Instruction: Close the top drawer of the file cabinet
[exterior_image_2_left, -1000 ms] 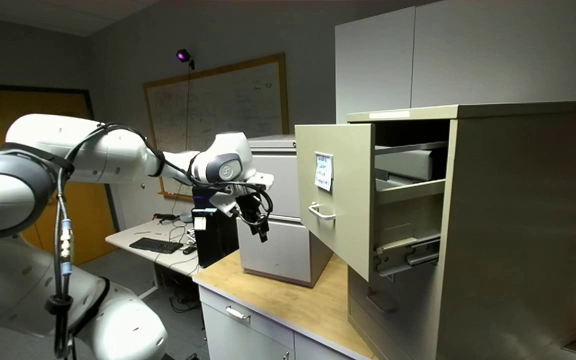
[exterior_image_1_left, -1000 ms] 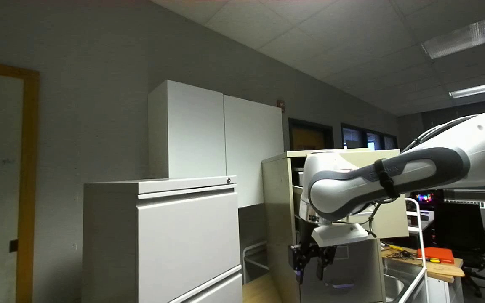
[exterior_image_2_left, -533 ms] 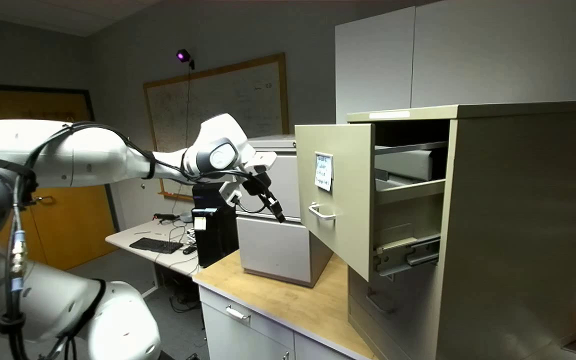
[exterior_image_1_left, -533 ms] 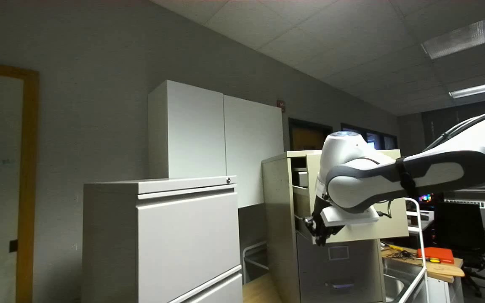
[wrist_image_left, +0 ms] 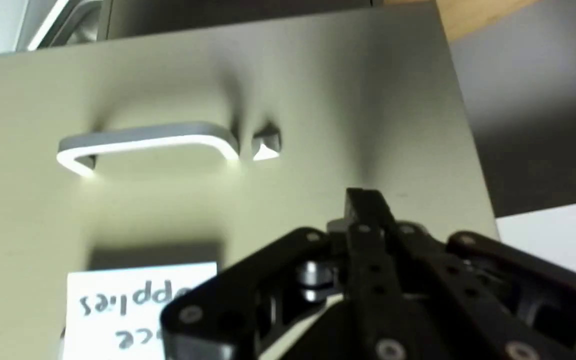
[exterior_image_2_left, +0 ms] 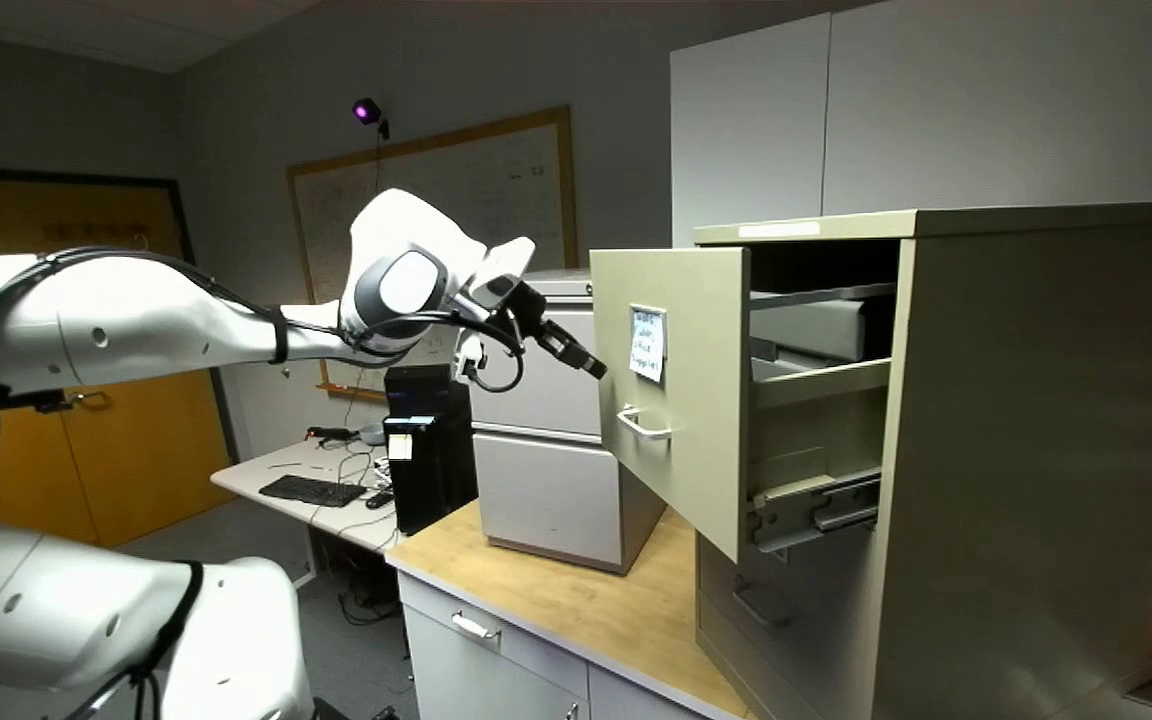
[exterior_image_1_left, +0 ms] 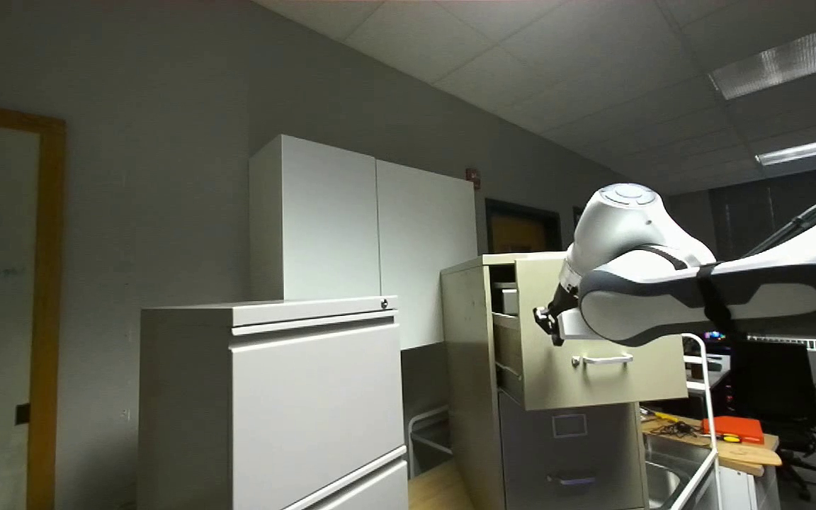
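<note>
- If reading these views right, at the line-up stage, just before (or right at) the push.
- Got the gripper [wrist_image_left: 365, 200] pressed together, pinching nothing, close to the face of the top drawer [exterior_image_2_left: 701, 390]. Can't tell whether touching.
- Find that drawer sticking well out of the file cabinet [exterior_image_2_left: 1026, 420], over at the right-hand end of the front edge of the wooden table [exterior_image_2_left: 556, 595] in an exterior view. Can't make out the corner there.
- Next, probably: push straight in till flush, staying clear of the handle [wrist_image_left: 148, 139]. Would watch for skewing, being nearer one side edge than the middle.
- Now the counts. One drawer open, plus at least one closed drawer [exterior_image_1_left: 550, 453] underneath. Can't rule out more.
- On the open front: one handle, one small knob [wrist_image_left: 266, 145], one paper label [wrist_image_left: 103, 325].
- On the table: one grey cabinet [exterior_image_2_left: 551, 410], set back from the front edge, toward the left-hand edge, showing two drawers [exterior_image_2_left: 536, 500].
- Elsewhere: one white cupboard [exterior_image_1_left: 337, 227] with two doors [exterior_image_1_left: 426, 255], one keyboard [exterior_image_2_left: 311, 491], one mouse [exterior_image_2_left: 379, 499], at least one whiteboard [exterior_image_2_left: 506, 190].
</note>
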`<act>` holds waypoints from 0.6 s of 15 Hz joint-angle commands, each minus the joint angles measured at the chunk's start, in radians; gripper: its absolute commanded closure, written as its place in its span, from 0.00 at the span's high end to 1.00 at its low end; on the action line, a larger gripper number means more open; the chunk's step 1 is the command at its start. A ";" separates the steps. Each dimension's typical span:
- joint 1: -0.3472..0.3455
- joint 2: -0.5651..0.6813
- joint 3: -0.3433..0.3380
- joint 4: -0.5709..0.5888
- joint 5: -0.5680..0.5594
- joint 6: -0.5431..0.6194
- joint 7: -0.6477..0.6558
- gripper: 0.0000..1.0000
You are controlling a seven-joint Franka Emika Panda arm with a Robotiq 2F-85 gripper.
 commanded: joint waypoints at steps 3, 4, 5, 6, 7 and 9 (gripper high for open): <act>-0.181 0.031 0.103 -0.018 -0.093 0.290 0.129 0.00; -0.209 0.044 0.122 -0.021 -0.096 0.322 0.137 0.00; -0.229 0.055 0.137 -0.022 -0.086 0.347 0.139 0.00; -0.259 0.080 0.156 -0.015 -0.080 0.374 0.138 0.00; -0.283 0.100 0.174 -0.008 -0.072 0.390 0.131 0.00; -0.309 0.160 0.204 0.023 -0.043 0.395 0.114 0.00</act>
